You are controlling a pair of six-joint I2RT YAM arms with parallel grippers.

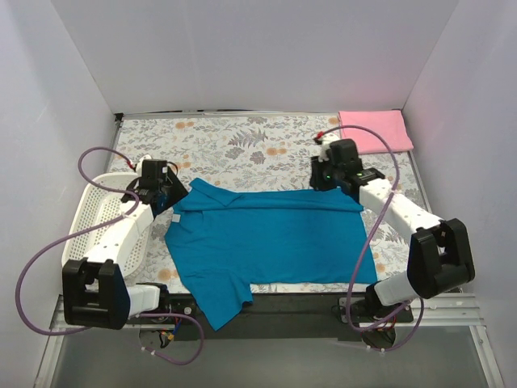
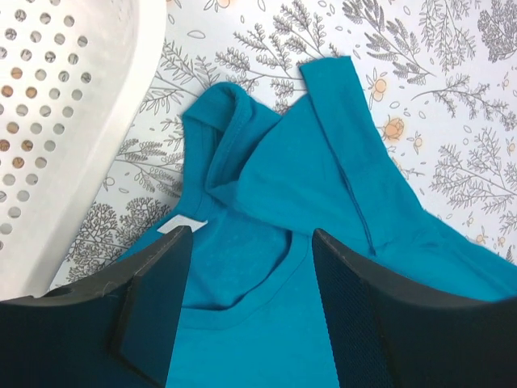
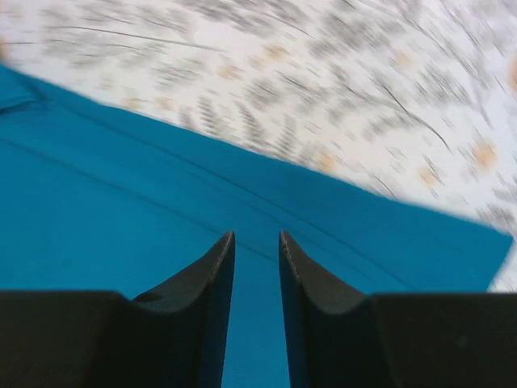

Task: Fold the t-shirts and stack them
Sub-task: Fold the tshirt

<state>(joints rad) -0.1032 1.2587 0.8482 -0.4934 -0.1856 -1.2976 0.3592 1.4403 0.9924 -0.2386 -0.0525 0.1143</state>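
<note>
My left jaws stand wide apart with nothing between them, just above the teal shirt [image 2: 323, 210] at its collar, the white label [image 2: 182, 225] beside one finger. My right jaws show a narrow gap and clamp nothing, low over the shirt's far right edge; that view is blurred. The teal shirt lies spread on the floral surface [image 1: 242, 145] between both arms, one sleeve drooping over the near edge. The basket [image 1: 101, 222] sits just beside it on the left. The pink shirt [image 1: 376, 129] lies folded in the far right corner, well apart.
</note>
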